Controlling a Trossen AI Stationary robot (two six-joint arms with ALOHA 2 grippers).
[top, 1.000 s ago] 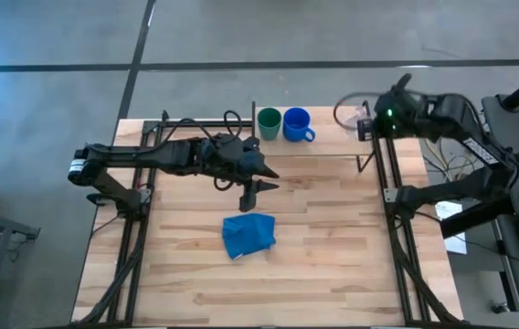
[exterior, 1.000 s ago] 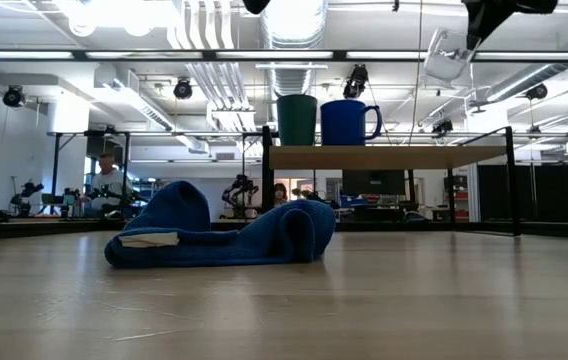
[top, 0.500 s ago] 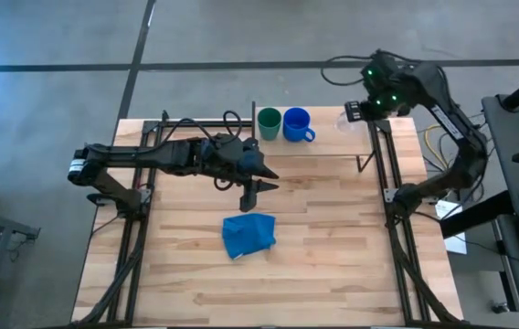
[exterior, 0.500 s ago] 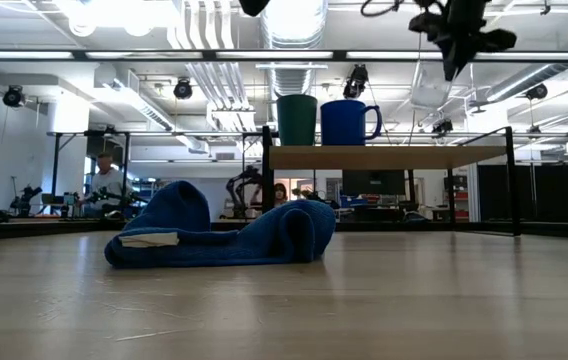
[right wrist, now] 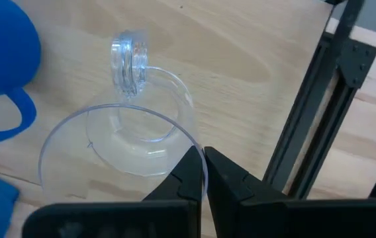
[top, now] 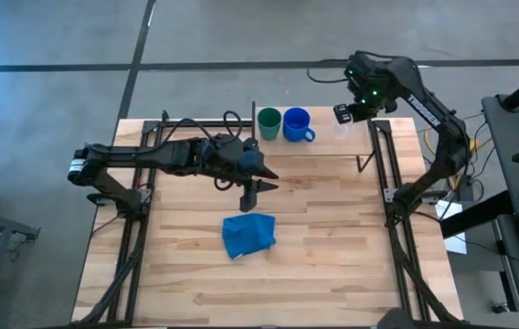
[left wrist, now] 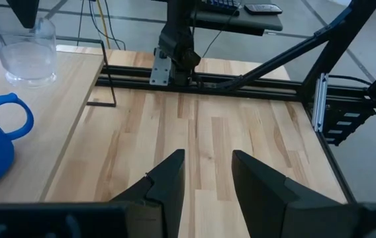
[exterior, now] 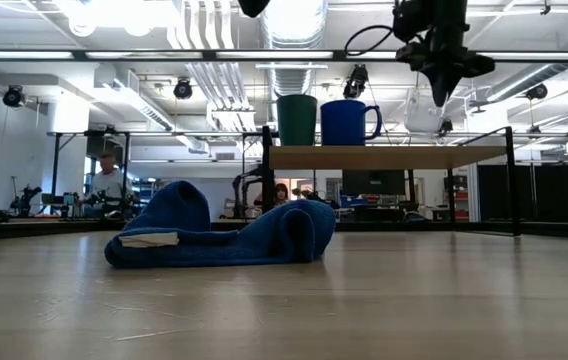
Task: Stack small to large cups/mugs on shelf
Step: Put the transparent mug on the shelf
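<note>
The right pincer [top: 343, 113] hangs at the upper right of the high view, closed on the rim of the glass [right wrist: 125, 149]. Gripping by the rim leaves the base free, so it can set the glass down upright. In the low view the glass [exterior: 426, 110] sits above the shelf [exterior: 389, 156], right of the mug [exterior: 349, 122] and the green cup [exterior: 297, 120]. Those two stand side by side on the shelf in the upper middle, smallest first, so the open spot to the mug's right is likely meant for the glass. The left pincer [top: 248, 190] waits open over the counter [top: 333, 238] at centre, above the cloth [top: 248, 234].
</note>
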